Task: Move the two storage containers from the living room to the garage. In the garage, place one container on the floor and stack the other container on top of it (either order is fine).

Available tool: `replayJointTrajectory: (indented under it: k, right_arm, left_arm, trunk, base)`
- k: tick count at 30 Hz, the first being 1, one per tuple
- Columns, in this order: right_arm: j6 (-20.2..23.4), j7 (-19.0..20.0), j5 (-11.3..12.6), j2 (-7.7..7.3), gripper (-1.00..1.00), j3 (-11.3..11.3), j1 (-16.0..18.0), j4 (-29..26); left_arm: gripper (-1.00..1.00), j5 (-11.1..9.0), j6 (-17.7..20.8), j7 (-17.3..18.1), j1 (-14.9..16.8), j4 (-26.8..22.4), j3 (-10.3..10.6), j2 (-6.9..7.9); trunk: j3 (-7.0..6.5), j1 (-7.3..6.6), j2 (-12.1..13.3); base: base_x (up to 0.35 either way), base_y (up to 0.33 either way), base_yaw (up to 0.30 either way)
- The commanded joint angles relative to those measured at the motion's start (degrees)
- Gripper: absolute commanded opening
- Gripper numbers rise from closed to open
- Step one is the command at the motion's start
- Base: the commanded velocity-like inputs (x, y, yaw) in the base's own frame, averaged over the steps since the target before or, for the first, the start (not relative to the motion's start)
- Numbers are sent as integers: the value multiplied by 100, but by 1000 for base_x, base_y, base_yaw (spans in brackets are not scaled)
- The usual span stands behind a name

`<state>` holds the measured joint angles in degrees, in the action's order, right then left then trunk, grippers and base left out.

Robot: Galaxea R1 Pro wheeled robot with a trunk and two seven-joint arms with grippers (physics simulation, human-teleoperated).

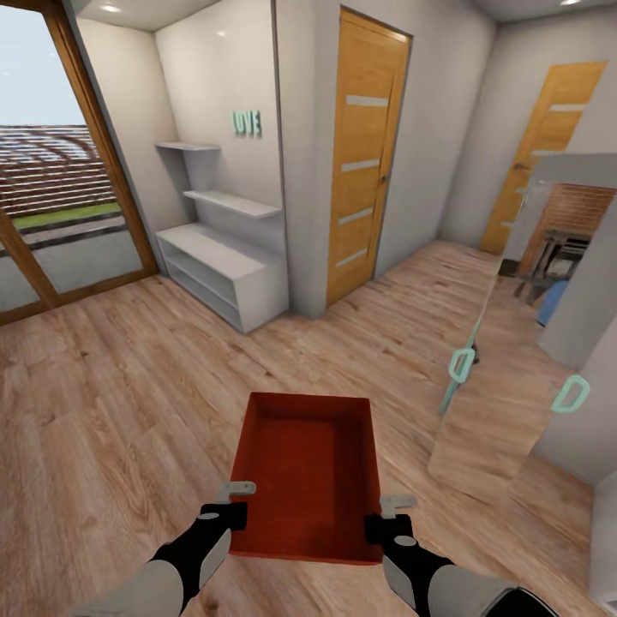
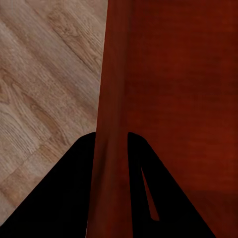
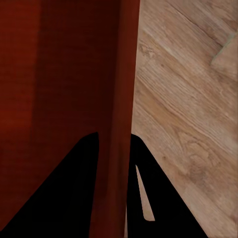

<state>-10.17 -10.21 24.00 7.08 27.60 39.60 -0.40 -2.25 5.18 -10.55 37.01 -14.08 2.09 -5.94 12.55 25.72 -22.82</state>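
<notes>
- At the near end of the head view, the left pincer (image 1: 241, 495) and the right pincer (image 1: 385, 507) each clamp a long side wall of one storage container (image 1: 310, 470), which is carried off the ground in front of the trunk.
- Each wrist view shows the same grip close up: the left pincer (image 2: 112, 141) has its two dark fingers closed on either side of the red wall, and the right pincer (image 3: 114, 141) does likewise on the opposite wall.
- Open side up, the bin looks empty and roughly level, held between both arms above the wood plank floor (image 1: 120, 394).
- Around the robot is a hallway-like space: a white shelf unit (image 1: 224, 270), a wooden door (image 1: 364, 158), a second wooden door (image 1: 548, 137) further right, and a large glazed sliding door (image 1: 51, 171) giving on to the outside.
- At the right edge, a brick fireplace (image 1: 583, 210) can be glimpsed.
- Judged from this, one container is picked up and in transit; no concrete garage floor or car is visible, so delivery is not yet done.
- Left to do, as I read it: reach the garage, set this bin down, and get the other one stacked on it.
</notes>
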Motion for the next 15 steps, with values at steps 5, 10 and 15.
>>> replayJointTrajectory:
  k: [5,10,15]
  right_arm:
    - [-37,-350,52,-155,-100,88,6,-4]
    - [-37,-350,52,-155,-100,88,5,-4]
    - [-37,-350,52,-155,-100,88,7,-4]
  left_arm:
    - [-100,22,44,-114,4,1,-25,5]
    - [-100,22,44,-114,1,1,-23,5]
    - [-100,22,44,-114,1,1,-22,5]
  trunk:
    - [10,6,-10]
    - [10,6,-10]
    - [10,6,-10]
  base:
    - [322,0,0]
    - [323,0,0]
    - [322,0,0]
